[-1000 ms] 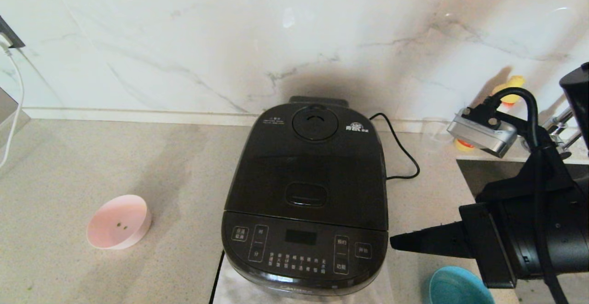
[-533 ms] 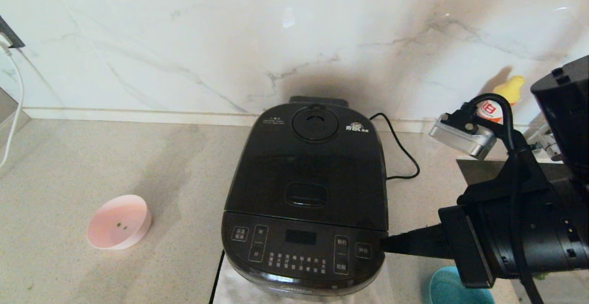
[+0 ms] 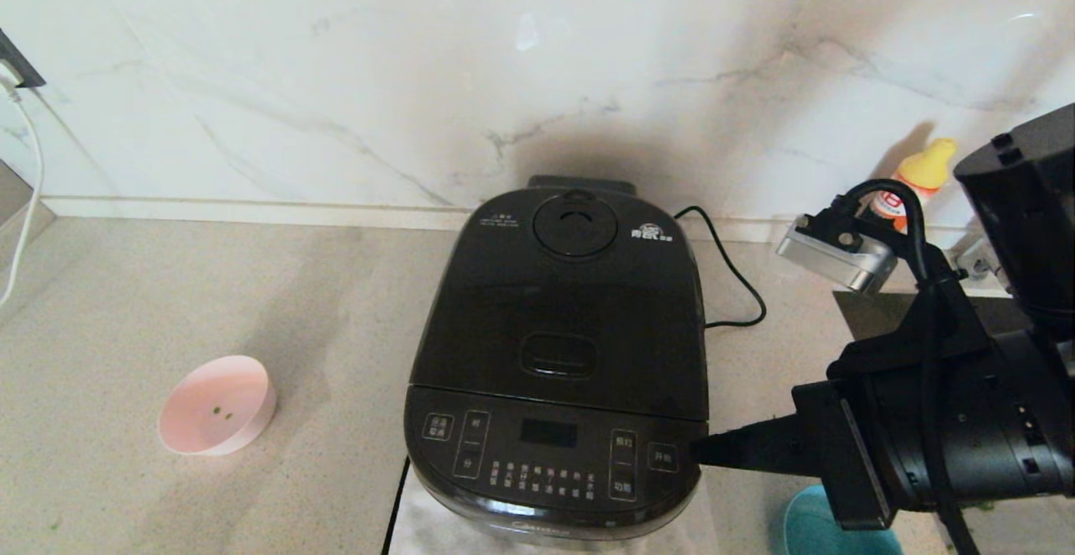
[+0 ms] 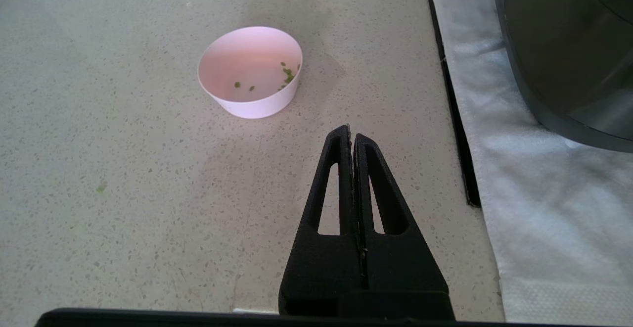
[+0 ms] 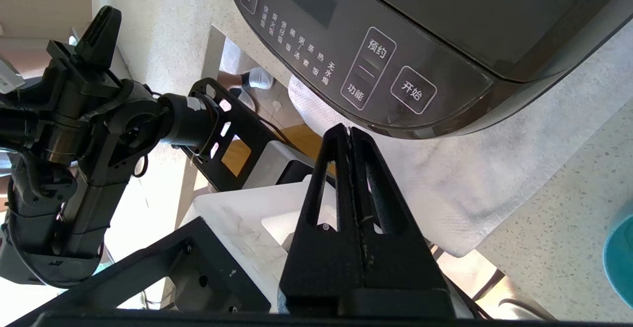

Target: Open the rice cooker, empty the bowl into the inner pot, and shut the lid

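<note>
The black rice cooker (image 3: 558,370) stands mid-counter with its lid (image 3: 563,311) shut, so the inner pot is hidden. Its control panel shows in the right wrist view (image 5: 376,65). A pink bowl (image 3: 218,405) with a few green bits sits to its left; it also shows in the left wrist view (image 4: 249,71). My right gripper (image 3: 699,451) is shut and empty, its tip at the cooker's front right corner (image 5: 350,130). My left gripper (image 4: 350,130) is shut and empty, hovering over the counter near the pink bowl; it is out of the head view.
A teal bowl (image 3: 810,526) sits at the front right, partly under my right arm. A black power cord (image 3: 731,278) runs behind the cooker. A yellow-capped bottle (image 3: 920,173) stands by the wall. A white cloth (image 4: 539,208) lies under the cooker.
My right gripper has moved left from beside the cooker until its tip reaches the cooker's front right corner. The cooker lid stays shut and the pink bowl has not moved.
</note>
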`<state>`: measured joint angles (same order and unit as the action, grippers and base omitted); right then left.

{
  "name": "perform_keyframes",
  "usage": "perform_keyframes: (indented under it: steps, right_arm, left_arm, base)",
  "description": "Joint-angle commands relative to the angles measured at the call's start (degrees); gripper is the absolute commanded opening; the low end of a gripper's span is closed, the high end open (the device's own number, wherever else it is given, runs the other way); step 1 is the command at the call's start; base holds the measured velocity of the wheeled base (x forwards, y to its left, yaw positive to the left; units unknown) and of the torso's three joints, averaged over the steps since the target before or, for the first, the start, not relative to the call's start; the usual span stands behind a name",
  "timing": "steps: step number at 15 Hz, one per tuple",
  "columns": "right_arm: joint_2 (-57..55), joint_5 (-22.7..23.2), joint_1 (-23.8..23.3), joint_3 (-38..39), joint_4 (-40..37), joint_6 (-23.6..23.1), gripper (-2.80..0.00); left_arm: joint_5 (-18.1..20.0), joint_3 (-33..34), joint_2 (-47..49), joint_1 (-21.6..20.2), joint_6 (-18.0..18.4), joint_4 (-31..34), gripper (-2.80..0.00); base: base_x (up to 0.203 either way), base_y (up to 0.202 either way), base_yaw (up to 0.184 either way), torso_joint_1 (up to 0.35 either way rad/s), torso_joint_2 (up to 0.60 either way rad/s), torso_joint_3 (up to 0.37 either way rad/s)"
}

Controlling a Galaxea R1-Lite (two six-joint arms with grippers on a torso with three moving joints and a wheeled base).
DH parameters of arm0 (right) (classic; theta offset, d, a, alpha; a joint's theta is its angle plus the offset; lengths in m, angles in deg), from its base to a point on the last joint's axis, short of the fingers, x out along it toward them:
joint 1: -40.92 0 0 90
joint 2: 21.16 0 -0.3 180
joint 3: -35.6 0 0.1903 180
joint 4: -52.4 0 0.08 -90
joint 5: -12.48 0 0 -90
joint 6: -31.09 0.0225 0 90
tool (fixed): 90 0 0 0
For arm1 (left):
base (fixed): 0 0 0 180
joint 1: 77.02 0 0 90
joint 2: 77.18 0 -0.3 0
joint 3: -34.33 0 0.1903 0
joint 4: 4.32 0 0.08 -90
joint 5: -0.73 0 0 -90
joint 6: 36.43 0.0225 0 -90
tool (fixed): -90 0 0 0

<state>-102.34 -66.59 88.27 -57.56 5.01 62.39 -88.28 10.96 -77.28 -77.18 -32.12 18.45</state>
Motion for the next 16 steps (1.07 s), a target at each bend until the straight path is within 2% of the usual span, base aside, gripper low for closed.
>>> perform_keyframes:
  steps: [1,16]
  right_arm:
    - [-0.5,0.0,0.0,0.1,-0.1,0.2,-2.80]
    - [0.8,0.2,1.0,2.0,-0.3,0.4,-2.80]
  left_arm:
    - [0.0,0.5,0.1,0.0,0.0,0.0,-2.80]
    - [0.0,0.5,0.1,0.0,0.0,0.0,-2.80]
  base:
    - [0.000,0.000,0.000,0.000,0.00,0.000]
    - [0.000,0.000,0.000,0.000,0.00,0.000]
